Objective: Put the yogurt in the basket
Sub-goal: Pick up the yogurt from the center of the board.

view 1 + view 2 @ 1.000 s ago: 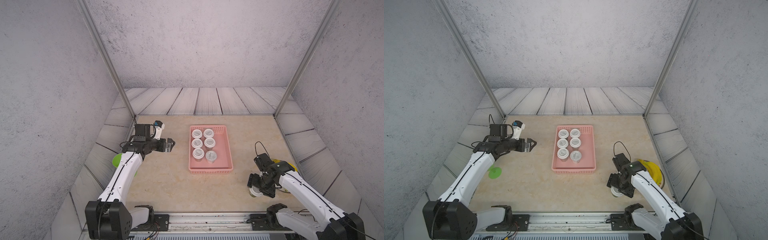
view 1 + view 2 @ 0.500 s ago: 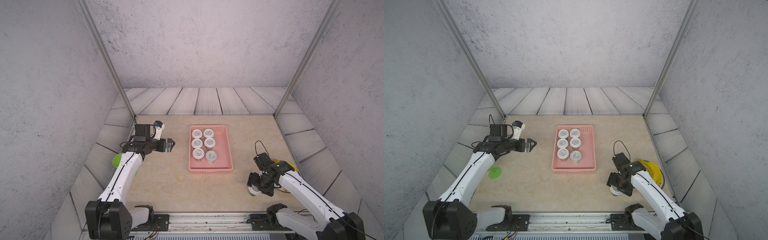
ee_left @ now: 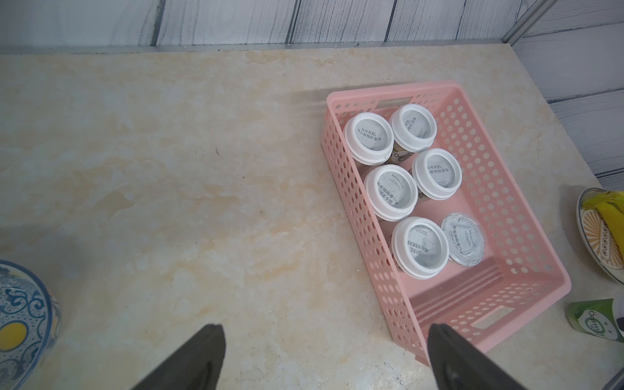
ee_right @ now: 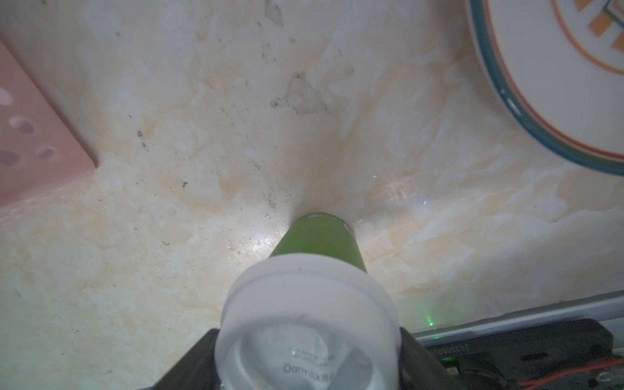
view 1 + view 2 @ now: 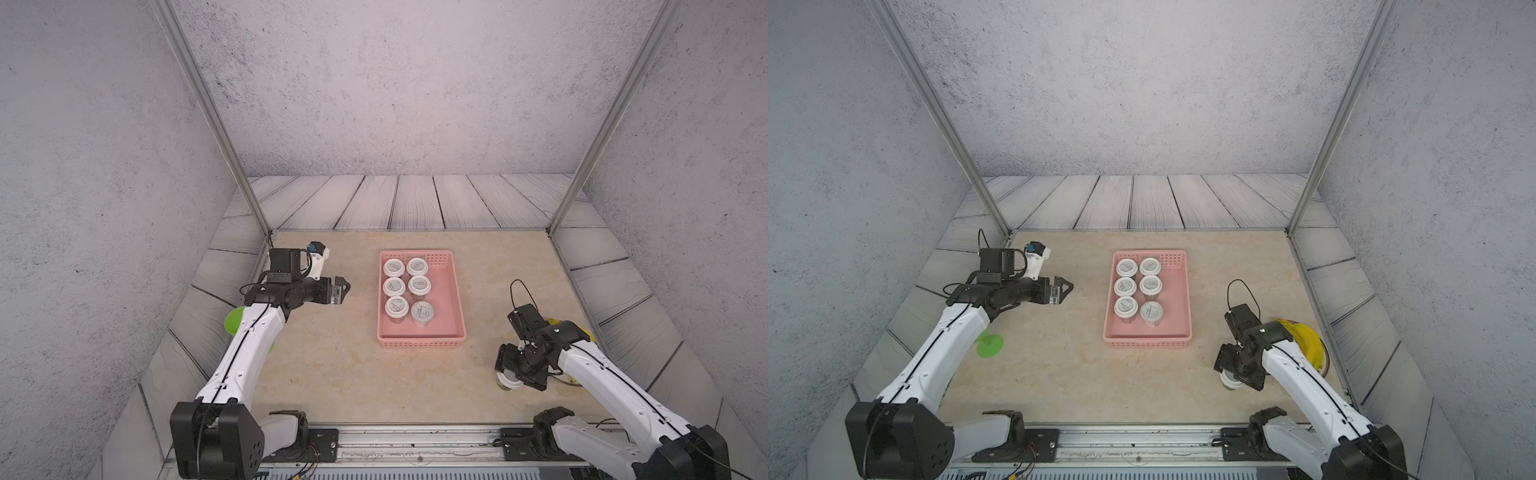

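Observation:
The pink basket (image 5: 420, 341) (image 5: 1148, 343) (image 3: 489, 189) sits mid-table and holds several white-lidded yogurt cups (image 5: 397, 306) (image 5: 1125, 306) (image 3: 420, 246). Another yogurt (image 5: 508, 380) (image 5: 1230, 380) (image 4: 310, 304), with a green body and a white lid, stands upright on the table at the front right. My right gripper (image 5: 513, 372) (image 5: 1235, 370) (image 4: 309, 354) reaches down over it, with a black finger against each side of the lid. My left gripper (image 5: 343, 289) (image 5: 1065, 289) (image 3: 324, 337) hovers open and empty, left of the basket.
A plate of yellow fruit (image 5: 577, 328) (image 5: 1304, 336) (image 4: 540, 84) lies just right of the right arm. A bright green cup (image 5: 233, 322) (image 5: 988, 345) stands behind the left arm. A blue patterned bowl (image 3: 20, 320) is near the left gripper.
The right gripper's fingers have drawn in against the yogurt's lid. The left arm has held still.

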{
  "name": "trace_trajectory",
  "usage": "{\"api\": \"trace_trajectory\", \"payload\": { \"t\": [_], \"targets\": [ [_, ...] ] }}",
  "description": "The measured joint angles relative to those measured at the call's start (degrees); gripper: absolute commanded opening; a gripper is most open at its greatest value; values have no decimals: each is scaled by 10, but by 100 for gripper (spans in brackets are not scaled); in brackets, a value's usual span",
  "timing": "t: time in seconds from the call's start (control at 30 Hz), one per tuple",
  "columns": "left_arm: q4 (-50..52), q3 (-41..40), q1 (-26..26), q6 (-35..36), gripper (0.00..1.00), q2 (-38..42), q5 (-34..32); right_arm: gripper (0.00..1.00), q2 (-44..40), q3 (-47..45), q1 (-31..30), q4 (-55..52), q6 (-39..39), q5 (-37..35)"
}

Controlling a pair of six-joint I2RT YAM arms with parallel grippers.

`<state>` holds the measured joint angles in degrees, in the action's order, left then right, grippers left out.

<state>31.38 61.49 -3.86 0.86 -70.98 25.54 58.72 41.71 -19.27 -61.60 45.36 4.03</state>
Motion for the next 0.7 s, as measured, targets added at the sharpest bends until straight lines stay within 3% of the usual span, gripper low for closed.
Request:
{"api": "trace_trajectory", "payload": {
  "t": [0.3, 0.7],
  "targets": [
    [0, 0, 0, 0, 100, 0, 0, 78, 4, 62, 0, -12, -12, -2],
    [0, 0, 3, 2, 99, 0, 0, 78, 87, 222, 0, -29, -52, 7]
  ]
}}
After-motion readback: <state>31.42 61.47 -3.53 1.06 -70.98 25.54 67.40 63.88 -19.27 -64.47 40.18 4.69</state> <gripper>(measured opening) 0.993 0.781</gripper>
